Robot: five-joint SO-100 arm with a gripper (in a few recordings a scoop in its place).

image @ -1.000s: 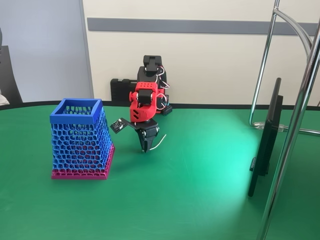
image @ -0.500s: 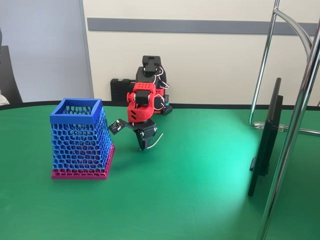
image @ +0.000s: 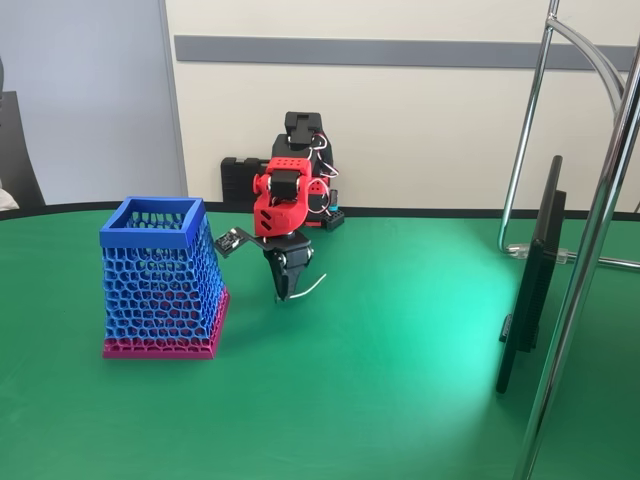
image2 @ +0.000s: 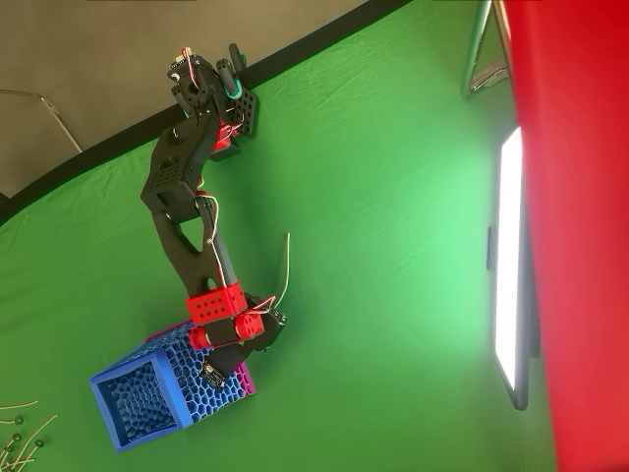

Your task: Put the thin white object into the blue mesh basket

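One item, the thin white object [image: 312,287], just gripped, still low at the green table [image: 400,380]: lift, transfer and drop remaining. Gripper [image: 286,293]: jaws clamped on one end, strip trailing toward 3 o'clock. Blue mesh basket [image: 152,237] stands near, at the gripper's 9 o'clock, apart.

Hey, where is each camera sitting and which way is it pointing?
Fixed view: raised above the table's near side, facing the wall; shows the red arm with its gripper pinching the white strip.
Overhead view: above, looking down; shows the whole arm.
Both share the blue basket, gripper, strip and green table.
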